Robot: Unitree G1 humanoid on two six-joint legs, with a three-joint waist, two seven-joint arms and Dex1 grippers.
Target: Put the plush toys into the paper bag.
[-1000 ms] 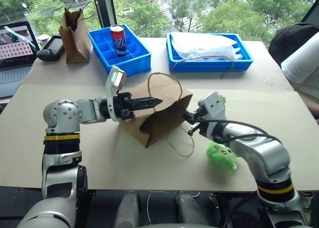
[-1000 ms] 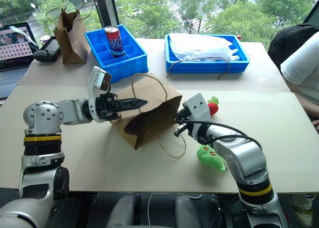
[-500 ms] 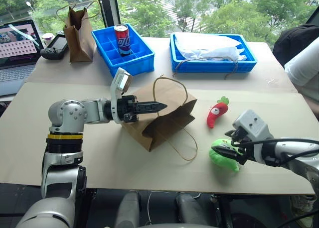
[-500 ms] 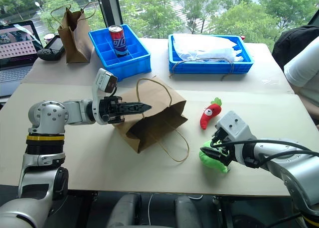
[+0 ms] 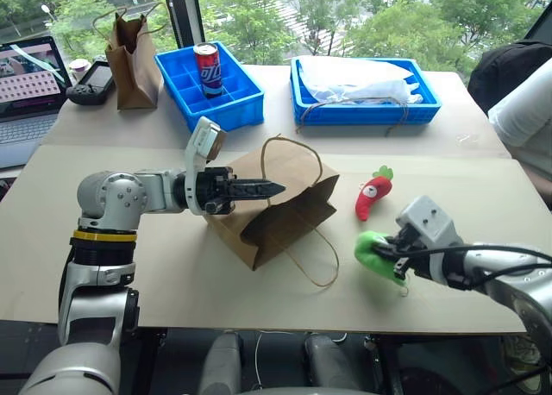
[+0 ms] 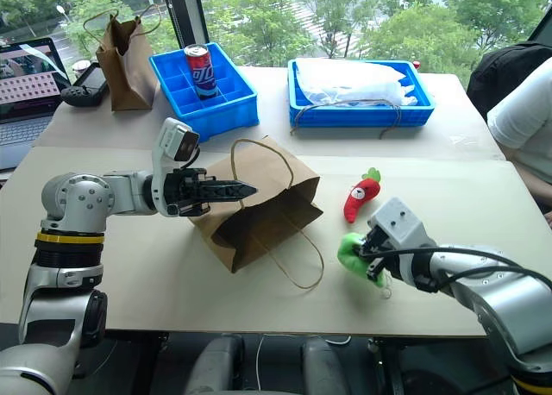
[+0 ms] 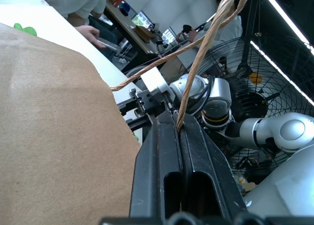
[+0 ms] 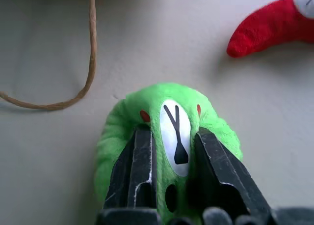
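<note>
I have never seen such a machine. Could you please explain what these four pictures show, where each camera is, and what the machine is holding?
This is a humanoid robot with two arms. Two pictures come from cameras in its head, looking down at a table. The other two come from cameras on its wrists.

The left gripper is shut on a twisted handle of the wide brown paper bag, which lies on its side with the mouth toward the robot's right. The right gripper is closed on the green plush toy. The red plush toy lies free on the table beside the bag.

Farther back stand a narrower paper bag, two blue trays and a soda can.
</note>
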